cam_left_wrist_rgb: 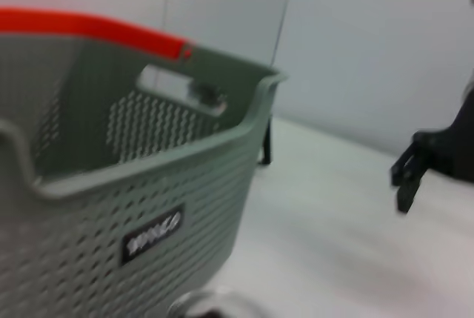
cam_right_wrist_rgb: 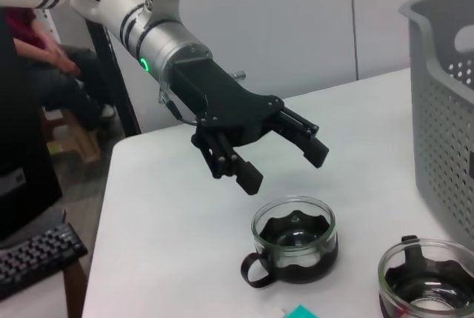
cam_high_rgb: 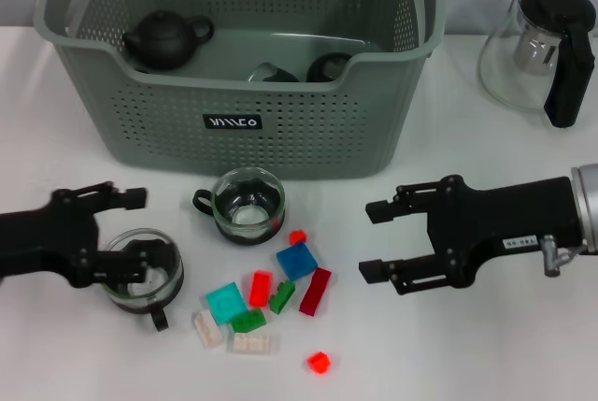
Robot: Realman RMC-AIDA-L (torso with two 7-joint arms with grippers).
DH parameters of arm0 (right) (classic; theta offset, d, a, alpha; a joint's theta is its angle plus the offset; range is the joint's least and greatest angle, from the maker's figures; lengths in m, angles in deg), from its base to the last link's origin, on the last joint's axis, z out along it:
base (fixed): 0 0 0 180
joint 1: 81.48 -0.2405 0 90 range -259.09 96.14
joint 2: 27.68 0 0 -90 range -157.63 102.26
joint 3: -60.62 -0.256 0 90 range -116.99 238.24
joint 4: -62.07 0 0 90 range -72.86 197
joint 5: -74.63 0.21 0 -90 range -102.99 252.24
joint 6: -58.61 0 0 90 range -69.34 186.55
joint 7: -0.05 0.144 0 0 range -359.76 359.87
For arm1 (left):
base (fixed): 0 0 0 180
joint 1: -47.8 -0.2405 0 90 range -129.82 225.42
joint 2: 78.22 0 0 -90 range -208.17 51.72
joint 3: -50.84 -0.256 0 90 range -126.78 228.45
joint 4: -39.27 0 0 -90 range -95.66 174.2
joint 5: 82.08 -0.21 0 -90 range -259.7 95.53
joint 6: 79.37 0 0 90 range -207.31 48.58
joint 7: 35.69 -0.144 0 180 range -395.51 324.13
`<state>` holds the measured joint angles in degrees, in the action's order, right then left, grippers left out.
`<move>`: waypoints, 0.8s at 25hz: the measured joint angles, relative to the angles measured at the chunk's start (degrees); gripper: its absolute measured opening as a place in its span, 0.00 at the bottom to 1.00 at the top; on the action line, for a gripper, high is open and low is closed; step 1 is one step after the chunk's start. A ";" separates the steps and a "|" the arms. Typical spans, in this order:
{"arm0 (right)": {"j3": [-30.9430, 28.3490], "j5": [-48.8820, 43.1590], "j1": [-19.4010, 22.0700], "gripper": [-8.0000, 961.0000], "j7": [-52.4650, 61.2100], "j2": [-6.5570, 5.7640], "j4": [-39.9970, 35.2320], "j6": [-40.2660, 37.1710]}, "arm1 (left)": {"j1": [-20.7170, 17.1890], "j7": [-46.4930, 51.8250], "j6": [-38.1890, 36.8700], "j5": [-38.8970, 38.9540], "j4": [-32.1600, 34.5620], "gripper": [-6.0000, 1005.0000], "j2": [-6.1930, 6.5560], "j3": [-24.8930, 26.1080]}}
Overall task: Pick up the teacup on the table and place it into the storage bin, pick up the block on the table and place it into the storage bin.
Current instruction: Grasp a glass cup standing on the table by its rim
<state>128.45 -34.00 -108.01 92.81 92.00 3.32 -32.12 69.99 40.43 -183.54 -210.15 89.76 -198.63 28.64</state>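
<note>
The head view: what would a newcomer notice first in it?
Probably the big grey-green storage bin at the back, already holding a dark teapot. Next, the left end effector open above a glass teacup, and the pile of coloured blocks in the front middle.

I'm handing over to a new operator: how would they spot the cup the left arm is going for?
Start at the grey-green basket, then look at the table in front of it. Two glass cups stand there; it is the cup nearer the robot's left, under the open left gripper.
</note>
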 joint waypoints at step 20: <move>-2.52 -3.22 -2.76 0.81 -5.01 0.05 2.94 -1.08 | 5.40 28.51 -0.19 -18.24 24.64 0.84 -1.24 -14.28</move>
<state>125.93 -37.22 -110.77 87.80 92.05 6.26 -33.19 75.39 68.94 -183.73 -228.39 114.41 -199.86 14.36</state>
